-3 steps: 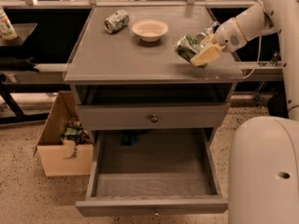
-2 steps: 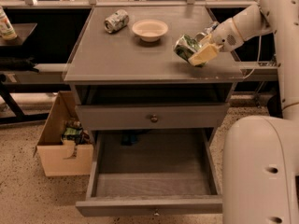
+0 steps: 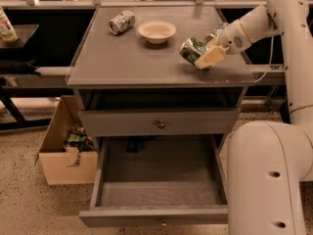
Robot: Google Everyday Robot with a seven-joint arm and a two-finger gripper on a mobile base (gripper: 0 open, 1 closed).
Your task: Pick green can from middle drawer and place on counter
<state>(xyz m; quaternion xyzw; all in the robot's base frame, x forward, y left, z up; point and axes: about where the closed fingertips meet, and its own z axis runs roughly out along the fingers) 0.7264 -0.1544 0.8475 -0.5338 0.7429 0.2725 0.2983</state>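
The green can [image 3: 190, 51] lies tilted, just above or on the right part of the counter [image 3: 127, 58]. My gripper [image 3: 206, 54] is opening at the green can, its tan fingers [image 3: 211, 58] at the can's right side. The white arm reaches in from the upper right. The middle drawer [image 3: 159, 185] is pulled out below, and its grey floor shows nothing in it. Its front edge is at the bottom of the view.
A cream bowl [image 3: 157, 31] and a paler silvery can [image 3: 121, 21] on its side sit at the back of the counter. A cardboard box [image 3: 68, 151] with items stands on the floor to the left. The robot's white base [image 3: 269, 180] fills the lower right.
The gripper with the green can has shifted slightly left and down over the counter, and its fingers are opening. Nothing else moved.
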